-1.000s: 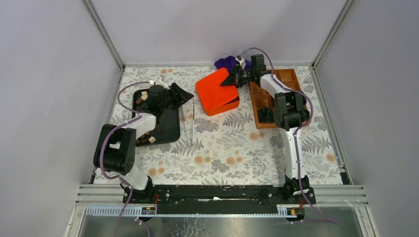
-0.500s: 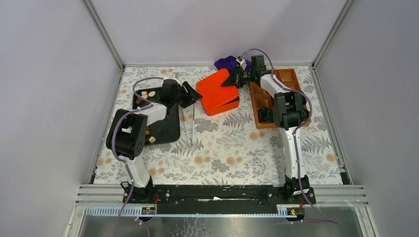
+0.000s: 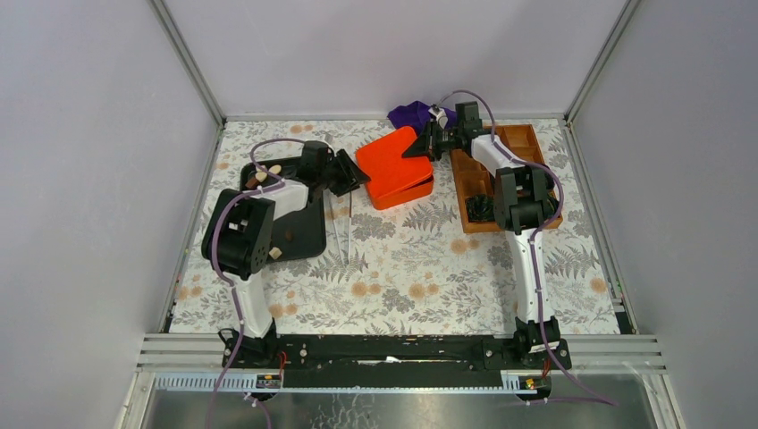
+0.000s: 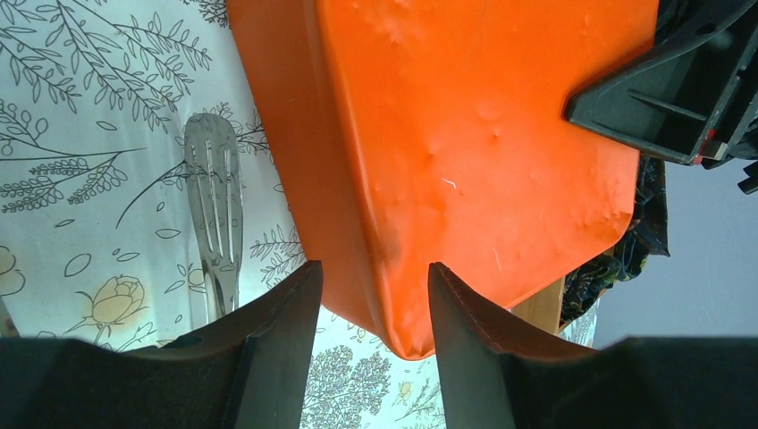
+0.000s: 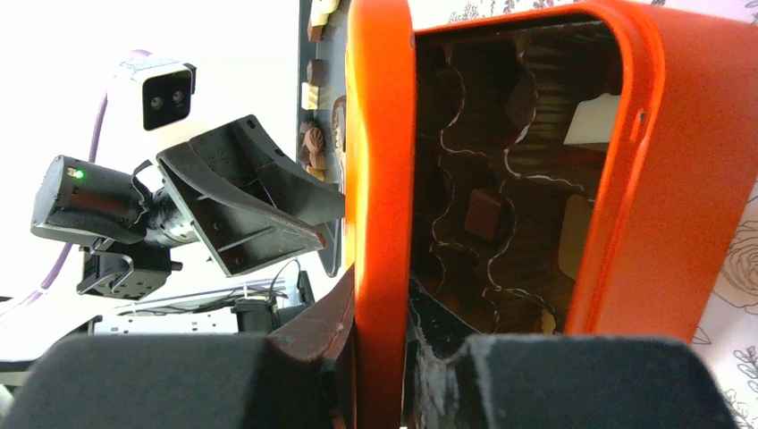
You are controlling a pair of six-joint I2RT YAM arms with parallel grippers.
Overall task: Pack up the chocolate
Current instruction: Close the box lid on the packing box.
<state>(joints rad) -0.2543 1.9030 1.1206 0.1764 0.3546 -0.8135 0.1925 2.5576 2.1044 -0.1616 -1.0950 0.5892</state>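
An orange box (image 3: 393,170) stands tilted at the table's back centre. Its inside shows in the right wrist view: a brown crinkled liner (image 5: 501,179) holding pieces of chocolate (image 5: 484,214), brown and cream. My right gripper (image 3: 429,143) is shut on the box's orange lid (image 5: 380,268) at its far edge. My left gripper (image 4: 371,340) is open, and its fingers straddle the box's near left corner (image 4: 407,331) with a gap on the left side. More chocolate (image 3: 259,176) lies on a black tray (image 3: 304,234) at the left.
Metal tongs (image 3: 344,223) lie on the flowered cloth between the tray and the box. A wooden compartment box (image 3: 527,143) sits at the right, under my right arm. A purple cloth (image 3: 411,113) is bunched at the back wall.
My left gripper has swung from over the black tray rightward to the orange box's corner, its jaws narrowing. My right gripper has kept its hold on the lid.
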